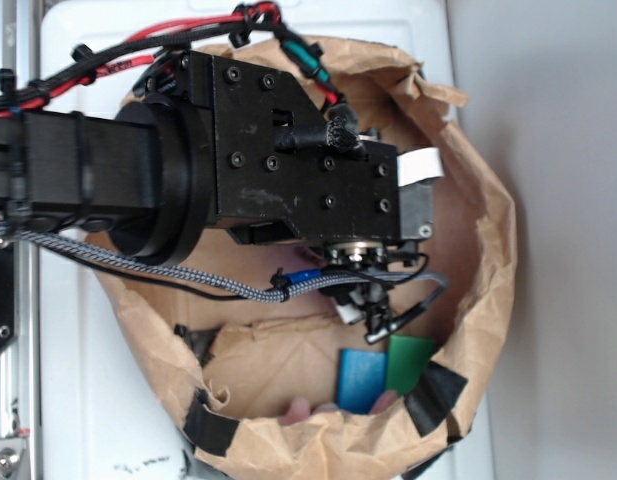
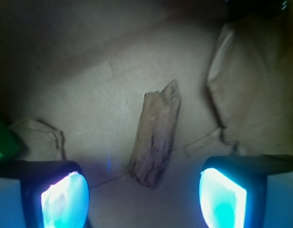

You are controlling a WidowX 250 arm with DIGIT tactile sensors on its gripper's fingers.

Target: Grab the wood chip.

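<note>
The wood chip (image 2: 155, 137) is a rough brown splinter with streaky grain, lying on the paper floor of the bag in the wrist view. My gripper (image 2: 144, 199) hangs above it, open, its two glowing pads (image 2: 65, 199) spread wide to either side of the chip's near end. Nothing sits between them. In the exterior view the black arm and wrist (image 1: 298, 170) reach over the brown paper bag (image 1: 488, 250) and hide the wood chip.
A blue block (image 1: 361, 380) and a green block (image 1: 409, 362) lie in the bag near its front rim. Black tape patches (image 1: 433, 397) hold the rolled paper rim. Crumpled paper folds (image 2: 250, 80) rise right of the chip; a green edge (image 2: 1, 140) shows at left.
</note>
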